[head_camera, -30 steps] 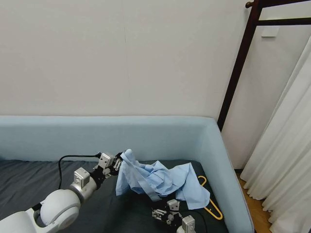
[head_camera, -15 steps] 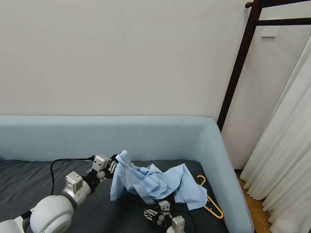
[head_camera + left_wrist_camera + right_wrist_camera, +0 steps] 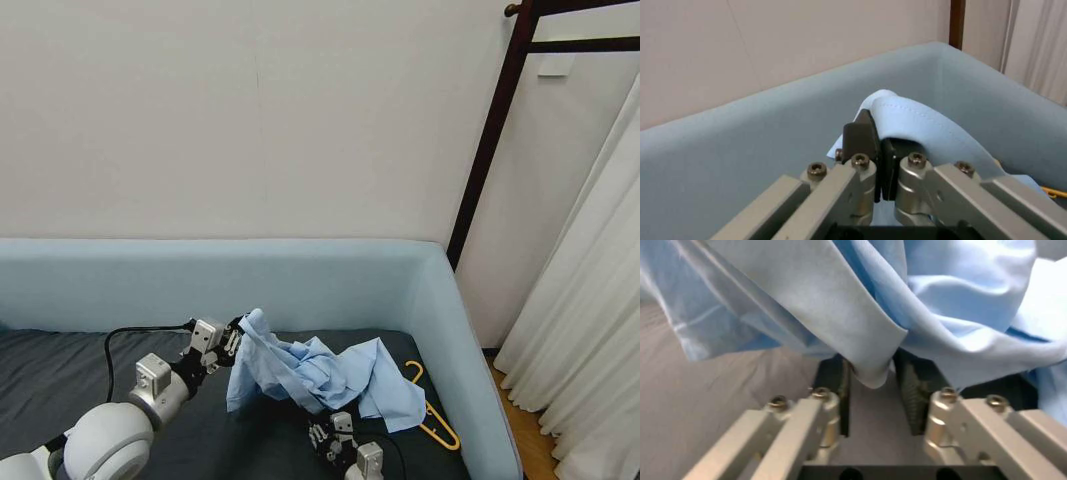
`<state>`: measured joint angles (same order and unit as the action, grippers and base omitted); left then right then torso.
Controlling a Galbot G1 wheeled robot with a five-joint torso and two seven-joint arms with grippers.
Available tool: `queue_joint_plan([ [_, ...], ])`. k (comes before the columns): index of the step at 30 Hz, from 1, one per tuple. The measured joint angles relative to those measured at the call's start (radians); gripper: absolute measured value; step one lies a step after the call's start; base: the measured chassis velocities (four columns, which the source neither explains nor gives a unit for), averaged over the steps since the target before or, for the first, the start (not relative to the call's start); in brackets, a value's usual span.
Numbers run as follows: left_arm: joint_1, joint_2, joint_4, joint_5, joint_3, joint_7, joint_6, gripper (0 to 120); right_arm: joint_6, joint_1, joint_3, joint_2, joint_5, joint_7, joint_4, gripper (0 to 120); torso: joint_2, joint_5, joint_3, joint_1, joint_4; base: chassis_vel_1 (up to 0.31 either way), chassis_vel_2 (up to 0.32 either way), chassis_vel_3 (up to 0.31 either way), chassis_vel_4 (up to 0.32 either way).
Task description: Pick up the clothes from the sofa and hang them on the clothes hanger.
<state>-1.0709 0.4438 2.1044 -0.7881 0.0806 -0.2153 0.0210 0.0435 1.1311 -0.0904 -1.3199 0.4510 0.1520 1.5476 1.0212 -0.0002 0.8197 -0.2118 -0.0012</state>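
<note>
A light blue shirt [image 3: 320,373] lies crumpled on the dark seat of the sofa [image 3: 60,375], partly over a yellow hanger [image 3: 432,425]. My left gripper [image 3: 236,335] is shut on the shirt's upper left edge and holds it lifted; in the left wrist view its fingers [image 3: 870,150] pinch the blue fabric [image 3: 920,127]. My right gripper [image 3: 330,437] sits low under the shirt's front edge. In the right wrist view it is open, with a fold of the shirt [image 3: 867,357] hanging between its fingers [image 3: 913,387].
The sofa's pale blue back [image 3: 200,280] and right armrest [image 3: 460,350] wall in the seat. A dark wooden clothes stand [image 3: 495,130] rises at the right, beside white curtains [image 3: 590,330]. A black cable [image 3: 140,335] loops over my left arm.
My left gripper pulled the shirt's edge slightly left a second ago, then held still. My right gripper shifted left beneath the shirt.
</note>
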Motion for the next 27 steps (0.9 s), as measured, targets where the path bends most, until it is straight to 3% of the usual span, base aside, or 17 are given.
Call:
queue_joint_plan([
  [6,-0.007,0.013,-0.005,0.011,0.001,0.001,0.005,0,0.006,0.002,0.013,0.021,0.019,0.007,0.029,1,0.0,0.0001,0.0,0.0,0.0001,0.0,0.0,0.0,0.0],
  [13,-0.019,0.066,-0.053,0.057,0.005,-0.01,0.021,0,0.044,0.05,0.044,0.132,-0.025,0.005,0.166,0,0.0,0.0003,0.0,0.0,0.0,0.0,0.0,0.0,0.0],
  [17,-0.005,0.141,-0.092,0.094,-0.001,-0.057,0.014,0,0.151,0.058,0.079,0.334,0.022,-0.026,0.401,0,0.0,0.0002,0.0,0.0,-0.0001,0.0,0.0,0.0,0.0],
  [18,-0.005,0.141,-0.092,0.094,-0.001,-0.057,0.014,0,0.151,0.058,0.079,0.334,0.022,-0.026,0.401,0,0.0,0.0002,0.0,0.0,-0.0001,0.0,0.0,0.0,0.0],
  [21,0.054,0.189,-0.106,0.099,-0.019,-0.097,-0.018,0,0.259,-0.026,0.118,0.509,0.151,-0.031,0.522,0,0.0,0.0,0.0,0.0,0.0003,0.0,0.0,0.0,0.0],
  [22,0.054,0.189,-0.106,0.099,-0.019,-0.097,-0.018,0,0.259,-0.026,0.118,0.509,0.151,-0.031,0.522,0,0.0,0.0,0.0,0.0,0.0003,0.0,0.0,0.0,0.0],
  [25,0.182,0.214,-0.123,0.082,-0.072,-0.131,-0.073,0,0.347,-0.16,0.141,0.648,0.242,-0.033,0.562,0,0.0,0.0004,0.0,0.0,0.0002,0.0,0.0,0.0,0.0],
  [27,0.238,0.219,-0.123,0.057,-0.094,-0.142,-0.094,0,0.369,-0.208,0.141,0.683,0.288,-0.034,0.567,0,0.0,0.0004,0.0,0.0,0.0,0.0,0.0,0.0,0.0],
])
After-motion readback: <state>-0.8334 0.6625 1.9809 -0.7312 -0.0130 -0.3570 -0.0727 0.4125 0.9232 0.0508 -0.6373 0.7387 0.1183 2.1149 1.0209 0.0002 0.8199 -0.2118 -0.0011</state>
